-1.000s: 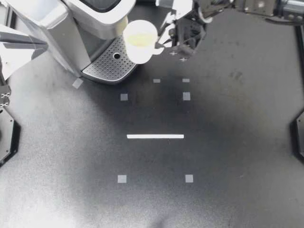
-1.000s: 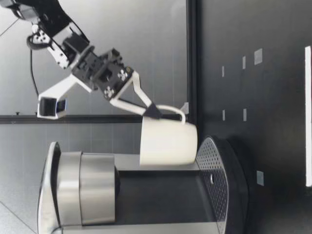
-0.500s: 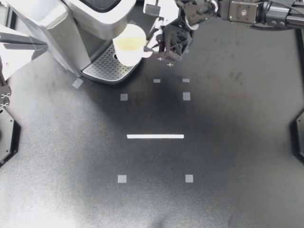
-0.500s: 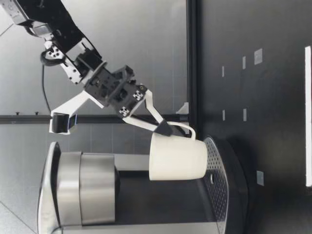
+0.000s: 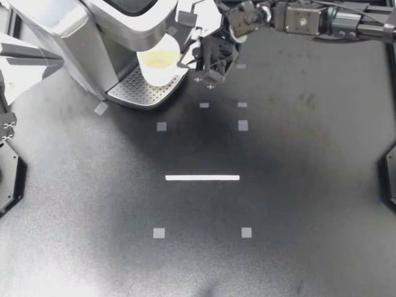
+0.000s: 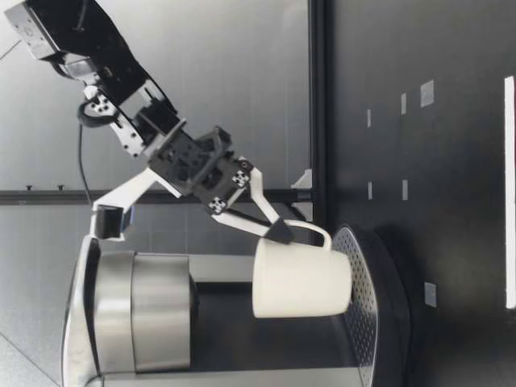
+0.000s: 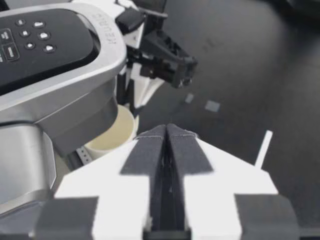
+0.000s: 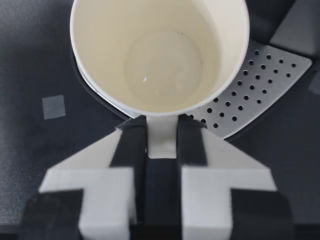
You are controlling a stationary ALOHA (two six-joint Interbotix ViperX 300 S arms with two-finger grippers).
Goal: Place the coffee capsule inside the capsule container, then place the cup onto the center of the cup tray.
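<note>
A white cup hangs upright over the perforated cup tray of the coffee machine. My right gripper is shut on the cup's handle. In the right wrist view the handle sits pinched between both fingers, with the empty cup ahead over the tray. In the low view the cup has its base just above the tray, under the machine's head. My left gripper stays at the table's left, shut and empty, as its fingers show. No capsule is visible.
Small grey tape squares and a white tape line mark the black table. Black mounts sit at the left edge and right edge.
My right gripper has carried the cup left and downward, from beside the tray to over it, under the machine's head. The left arm has not moved.
</note>
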